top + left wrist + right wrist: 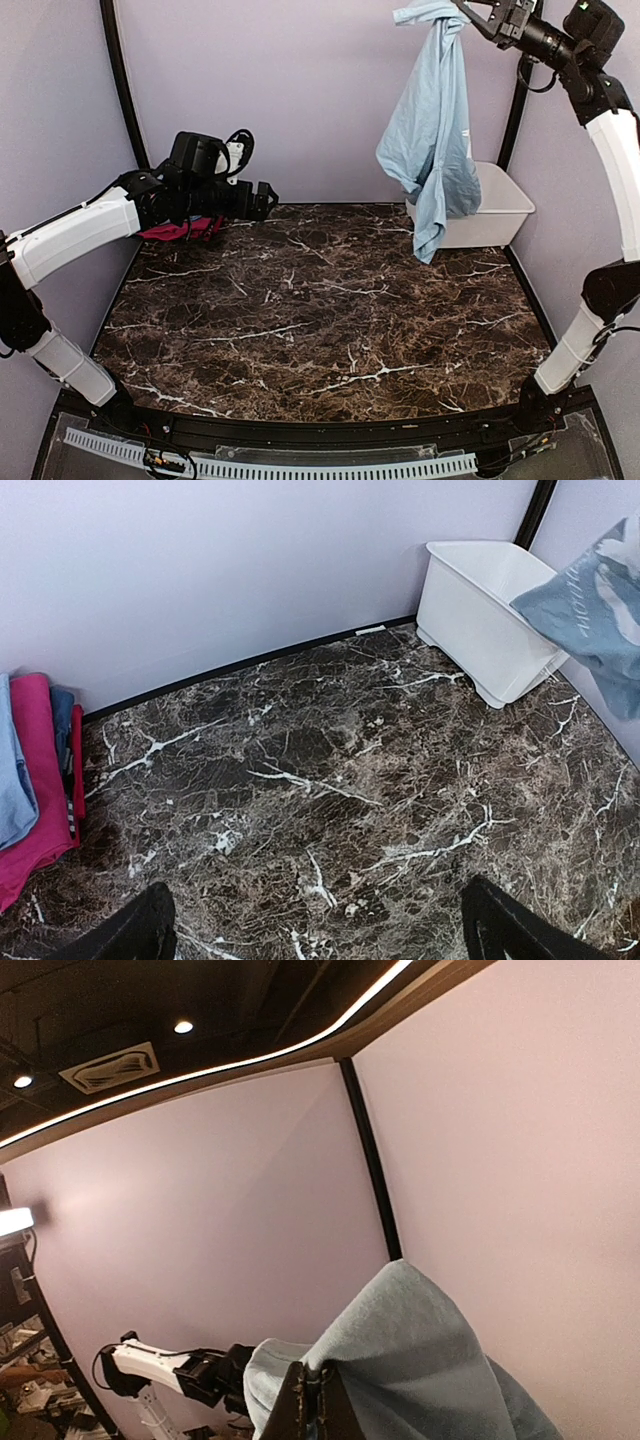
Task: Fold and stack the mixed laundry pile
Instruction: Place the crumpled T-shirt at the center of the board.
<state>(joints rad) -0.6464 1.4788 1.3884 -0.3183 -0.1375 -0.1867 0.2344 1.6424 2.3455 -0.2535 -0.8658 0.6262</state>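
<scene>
A pale blue tee point(432, 150) hangs high in the upper right of the top view. It is pinched at its top and droops down long and wrinkly, off the table. In the left wrist view the tee point(598, 610) shows at the right edge, with white print on it.

A small flat stack lies at the left middle of the top view, where a pink cloth point(160, 235) peeks out. In the left wrist view, at the left edge, a pale blue cloth point(12, 770) lies on the pink one. A dark blue cloth point(63, 715) is tucked just beside them.
</scene>
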